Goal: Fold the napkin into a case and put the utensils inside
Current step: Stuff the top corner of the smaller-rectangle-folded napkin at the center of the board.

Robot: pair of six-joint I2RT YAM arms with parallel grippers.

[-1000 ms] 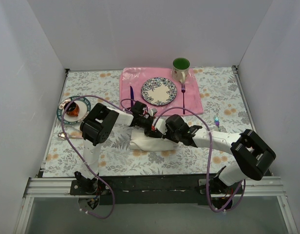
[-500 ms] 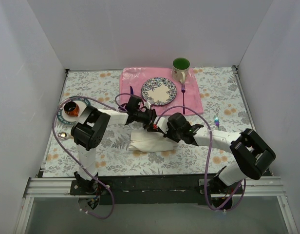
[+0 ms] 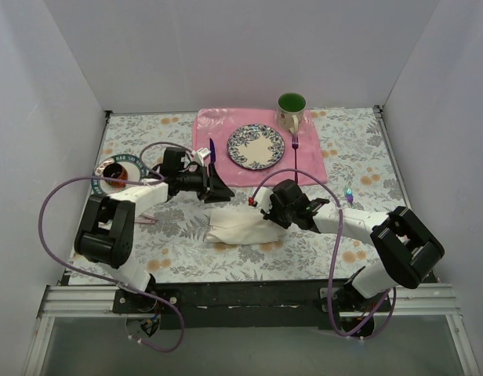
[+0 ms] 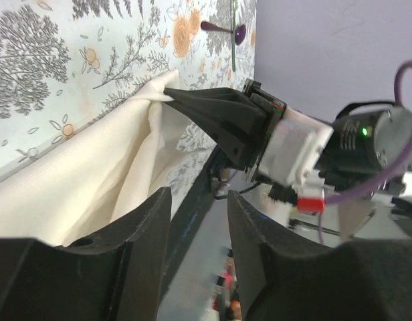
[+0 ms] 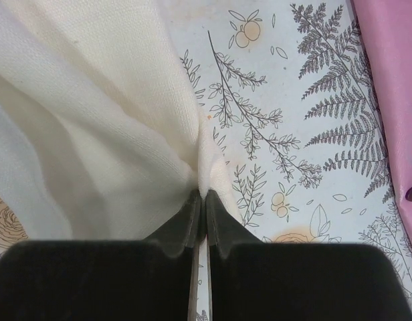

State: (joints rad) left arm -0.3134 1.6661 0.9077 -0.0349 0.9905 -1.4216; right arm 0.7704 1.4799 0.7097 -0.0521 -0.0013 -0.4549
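Observation:
The cream-white napkin (image 3: 237, 229) lies bunched in a loose fold on the floral tablecloth, in front of the pink placemat. My right gripper (image 3: 263, 215) is shut on its right corner; the right wrist view shows the cloth (image 5: 79, 114) pinched between the closed tips (image 5: 204, 198). My left gripper (image 3: 224, 191) hovers just left of and behind the napkin, open and empty (image 4: 199, 196). From the left wrist I see the napkin (image 4: 92, 174) held up by the right fingers (image 4: 216, 114). One iridescent utensil (image 3: 349, 193) lies at the right, its teal and purple fork tines (image 4: 239, 33) showing.
A pink placemat (image 3: 226, 129) at the back carries a patterned plate (image 3: 256, 146), a dark purple knife (image 3: 212, 149) and a fork (image 3: 295, 147), with a green mug (image 3: 291, 110) behind. A saucer with a dark cup (image 3: 116, 171) stands at the left. White walls enclose the table.
My left gripper has opened, let go of the napkin and drawn back to the left. The right gripper has kept its pinch on the cloth's corner.

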